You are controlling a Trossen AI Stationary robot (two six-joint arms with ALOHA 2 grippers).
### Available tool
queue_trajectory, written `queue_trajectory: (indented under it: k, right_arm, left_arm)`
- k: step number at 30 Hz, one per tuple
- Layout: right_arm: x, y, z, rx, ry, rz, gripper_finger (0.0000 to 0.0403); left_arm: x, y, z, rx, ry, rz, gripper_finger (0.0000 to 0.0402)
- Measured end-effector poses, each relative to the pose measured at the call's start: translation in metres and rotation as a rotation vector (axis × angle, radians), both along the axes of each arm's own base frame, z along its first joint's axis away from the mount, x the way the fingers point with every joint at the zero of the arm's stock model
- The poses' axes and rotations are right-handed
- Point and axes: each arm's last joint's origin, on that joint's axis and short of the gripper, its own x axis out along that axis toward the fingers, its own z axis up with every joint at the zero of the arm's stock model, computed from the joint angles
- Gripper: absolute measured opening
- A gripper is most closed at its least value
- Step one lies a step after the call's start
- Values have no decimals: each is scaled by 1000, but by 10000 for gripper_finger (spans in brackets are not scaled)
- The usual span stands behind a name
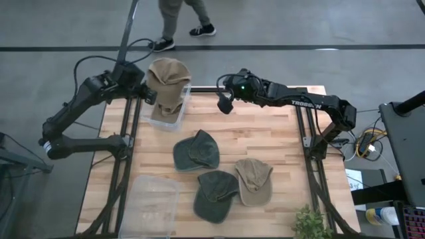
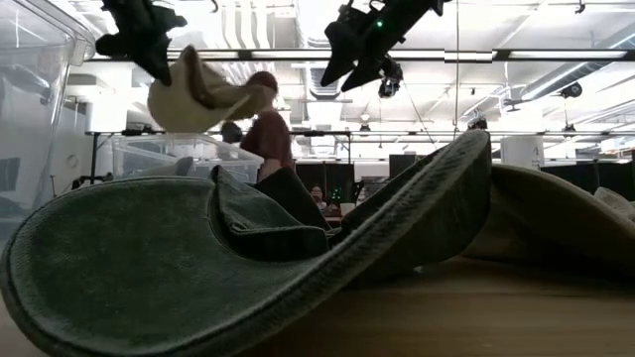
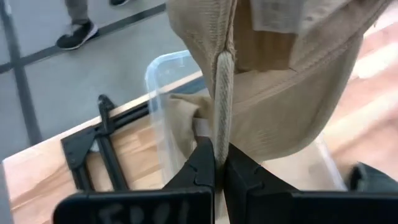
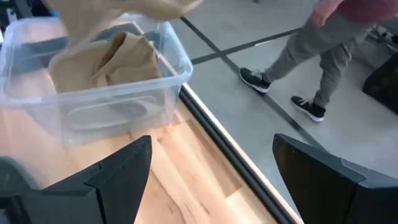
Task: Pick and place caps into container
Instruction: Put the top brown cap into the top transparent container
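Hanging limp, a tan cap (image 1: 169,83) is clamped in the left gripper (image 1: 147,93) jaws over the clear container (image 1: 165,114) | right gripper (image 1: 224,103) jaws held apart.

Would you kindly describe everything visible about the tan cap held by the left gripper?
The tan cap is soft ribbed fabric with a stitched seam. The left gripper is shut on its edge, so it hangs limp in the air above the clear container at the table's far left edge. That container already holds another tan cap.
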Motion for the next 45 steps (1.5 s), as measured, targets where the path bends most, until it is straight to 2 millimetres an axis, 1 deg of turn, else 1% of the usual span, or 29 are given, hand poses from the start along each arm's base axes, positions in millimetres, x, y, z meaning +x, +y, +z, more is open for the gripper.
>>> queue_trajectory:
  k: [4, 10, 14, 19, 25, 28, 31, 37, 42, 45]
  right_arm:
    - [1, 4, -1, 0, 6, 11, 327]
    - [2, 10, -4, 2, 27, 35, 327]
    - [3, 11, -8, 9, 50, 37, 327]
    - [3, 11, -9, 11, 55, 37, 327]
    - [3, 11, -10, 14, 62, 36, 327]
    - [3, 11, -11, 20, 71, 34, 327]
    - [3, 11, -11, 21, 70, 33, 327]
    - [3, 11, -11, 21, 70, 33, 327]
    - [3, 11, -11, 20, 71, 34, 327]
    - [3, 11, -12, 24, 68, 31, 327]
  left_arm:
    - [4, 9, -7, -31, 25, 35, 7]
    - [18, 23, -27, -109, 95, 43, 7]
    - [27, 33, -41, -170, 160, 46, 7]
    - [36, 41, -60, -279, 247, 44, 7]
    - [45, 49, -80, -355, 300, 28, 8]
    - [47, 50, -91, -385, 338, 20, 15]
    - [49, 52, -102, -416, 369, 19, 13]
    - [50, 54, -109, -436, 393, 6, 18]
    - [53, 55, -111, -451, 390, -13, 38]
    - [54, 55, -111, -462, 369, -54, 59]
